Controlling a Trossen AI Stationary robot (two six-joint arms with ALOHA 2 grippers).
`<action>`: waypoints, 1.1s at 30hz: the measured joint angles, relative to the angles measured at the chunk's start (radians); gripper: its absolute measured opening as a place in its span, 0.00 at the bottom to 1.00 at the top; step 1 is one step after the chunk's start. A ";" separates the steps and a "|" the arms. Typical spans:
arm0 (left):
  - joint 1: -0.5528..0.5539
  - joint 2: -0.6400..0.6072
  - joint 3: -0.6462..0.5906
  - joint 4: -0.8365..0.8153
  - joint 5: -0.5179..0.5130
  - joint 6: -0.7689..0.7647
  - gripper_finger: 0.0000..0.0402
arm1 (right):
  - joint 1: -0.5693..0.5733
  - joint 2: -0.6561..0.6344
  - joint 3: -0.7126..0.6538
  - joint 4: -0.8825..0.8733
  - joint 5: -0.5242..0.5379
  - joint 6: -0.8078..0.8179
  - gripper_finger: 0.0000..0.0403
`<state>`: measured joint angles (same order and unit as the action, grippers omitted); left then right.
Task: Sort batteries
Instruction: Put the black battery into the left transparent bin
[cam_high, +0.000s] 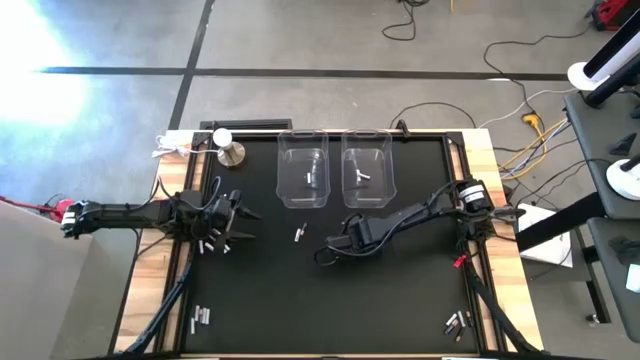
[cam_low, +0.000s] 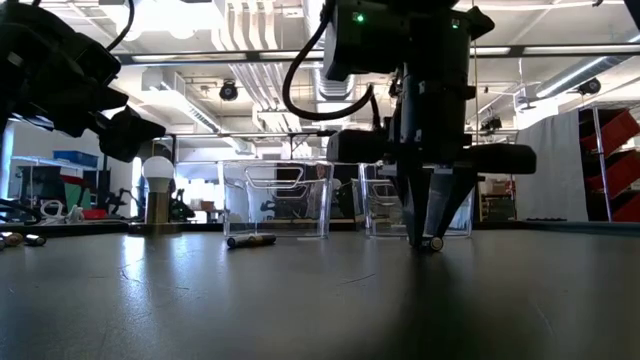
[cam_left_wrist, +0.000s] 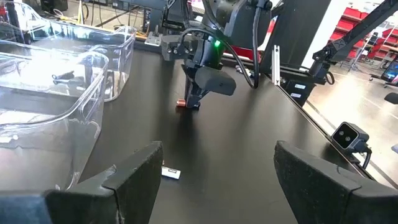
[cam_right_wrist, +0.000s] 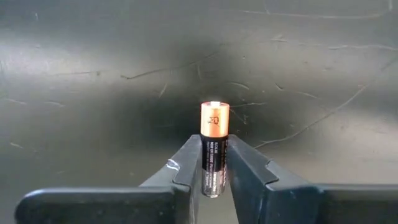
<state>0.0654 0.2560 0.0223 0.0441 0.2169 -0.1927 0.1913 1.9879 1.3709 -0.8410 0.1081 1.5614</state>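
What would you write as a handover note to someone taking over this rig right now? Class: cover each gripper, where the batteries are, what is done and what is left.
Right gripper: down at the mat in front of the bins, fingers closed on a copper-topped battery; not yet lifted.
Left gripper: open, holding nothing, waiting at the table's left side.
Done: left bin holds at least one battery, and so does the right bin.
Left: one loose battery mid-mat, a group by the left gripper, a group at front left, a group at front right.
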 joint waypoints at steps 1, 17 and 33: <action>0.000 0.000 0.000 0.000 0.000 0.000 0.71 | 0.000 0.000 -0.001 0.001 0.000 -0.005 0.15; 0.000 0.000 0.000 0.000 0.000 0.000 0.71 | -0.002 -0.011 -0.003 -0.002 0.021 -0.120 0.13; 0.000 0.001 0.000 0.000 0.000 0.000 0.71 | -0.131 -0.053 0.488 -0.042 0.202 -0.769 0.09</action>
<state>0.0654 0.2570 0.0223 0.0444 0.2169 -0.1928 0.0598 1.9354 1.8593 -0.8828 0.3099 0.7925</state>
